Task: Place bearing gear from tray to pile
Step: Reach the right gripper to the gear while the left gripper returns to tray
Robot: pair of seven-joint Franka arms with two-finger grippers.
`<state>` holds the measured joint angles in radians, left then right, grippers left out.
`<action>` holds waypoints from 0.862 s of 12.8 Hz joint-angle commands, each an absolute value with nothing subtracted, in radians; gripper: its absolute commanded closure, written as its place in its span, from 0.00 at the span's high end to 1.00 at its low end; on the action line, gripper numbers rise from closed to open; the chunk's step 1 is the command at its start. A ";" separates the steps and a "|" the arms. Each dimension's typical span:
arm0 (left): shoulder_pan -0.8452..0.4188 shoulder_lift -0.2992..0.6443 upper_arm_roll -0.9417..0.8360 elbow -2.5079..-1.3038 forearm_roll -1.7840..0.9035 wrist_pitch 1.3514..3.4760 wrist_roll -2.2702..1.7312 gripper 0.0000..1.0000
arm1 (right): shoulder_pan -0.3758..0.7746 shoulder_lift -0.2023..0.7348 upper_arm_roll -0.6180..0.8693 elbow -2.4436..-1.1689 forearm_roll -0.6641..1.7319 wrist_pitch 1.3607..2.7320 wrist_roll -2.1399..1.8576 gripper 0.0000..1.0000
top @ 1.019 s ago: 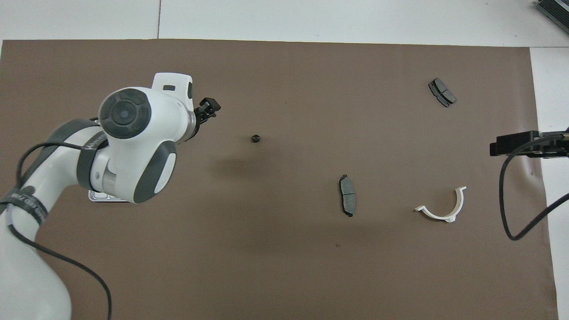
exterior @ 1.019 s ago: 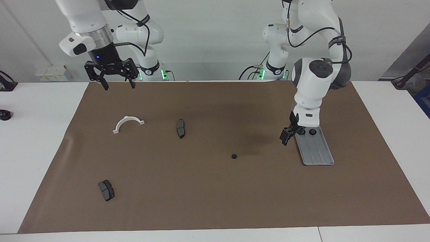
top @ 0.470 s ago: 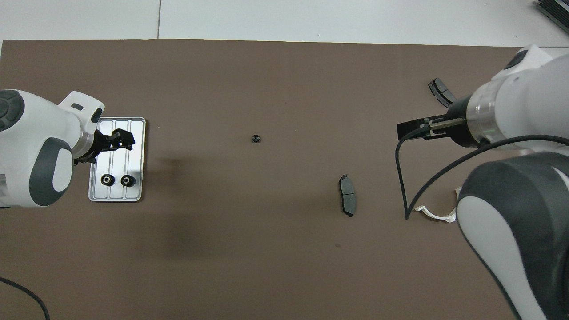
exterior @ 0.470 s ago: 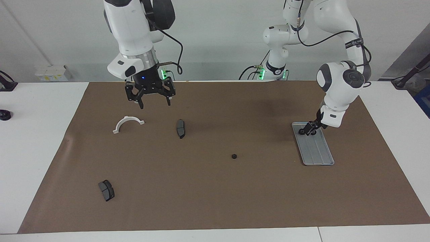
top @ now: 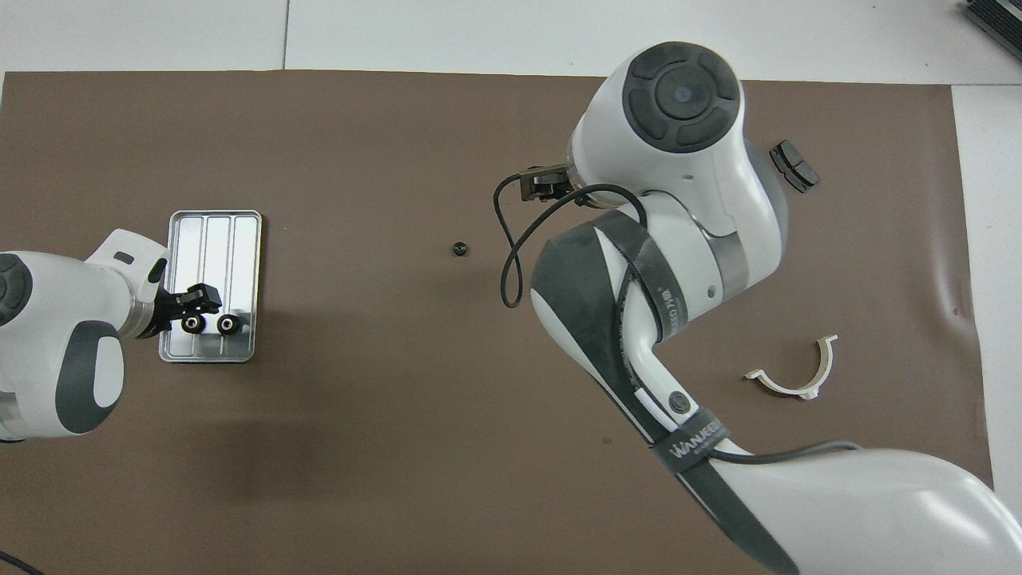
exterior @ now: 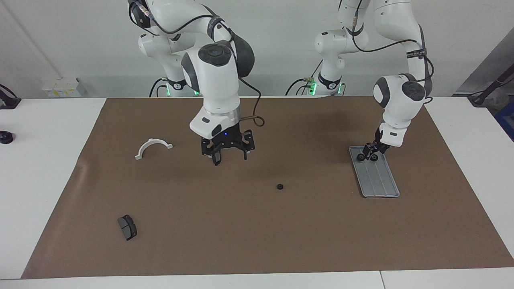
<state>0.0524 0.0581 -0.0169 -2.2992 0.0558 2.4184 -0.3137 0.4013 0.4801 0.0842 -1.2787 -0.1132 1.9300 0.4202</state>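
Note:
The grey ridged tray [exterior: 379,180] [top: 209,239] lies toward the left arm's end of the table. Two black bearing gears [exterior: 374,157] [top: 229,323] sit side by side at its end nearest the robots. My left gripper [exterior: 370,151] [top: 200,297] is low over those gears, right at the one farther from the table's middle [exterior: 360,157] [top: 192,323]. A single small black ring part [exterior: 280,186] [top: 459,249] lies alone on the brown mat near the middle. My right gripper [exterior: 231,156] is open and empty, well above the mat.
A white half-ring [exterior: 153,147] [top: 794,375] and a dark brake pad [exterior: 127,227] [top: 794,165] lie toward the right arm's end. A second brake pad is hidden under the right hand. The brown mat [exterior: 257,241] covers most of the table.
My right arm swung from near its base out over the middle brake pad and came down. My left gripper moved from beside the tray to the gears at the tray's near end.

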 commanded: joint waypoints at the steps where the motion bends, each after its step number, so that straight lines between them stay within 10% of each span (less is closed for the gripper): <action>1: 0.087 0.054 -0.028 -2.332 0.061 2.454 -0.301 0.72 | 0.463 0.595 0.080 -1.209 -0.184 2.008 0.507 1.00; 4: 0.091 0.061 -0.028 -2.358 0.061 2.500 -0.302 0.70 | 0.541 0.759 0.075 -1.088 -0.247 2.043 0.642 1.00; 11: 0.084 0.083 -0.028 -2.364 0.061 2.536 -0.307 0.58 | 0.591 0.802 0.083 -1.138 -0.245 2.198 0.726 1.00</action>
<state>0.0731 0.0761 -0.0212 -2.3449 0.0558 2.5069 -0.3137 0.5932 0.7860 0.0801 -1.1360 -0.2252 2.1555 0.6976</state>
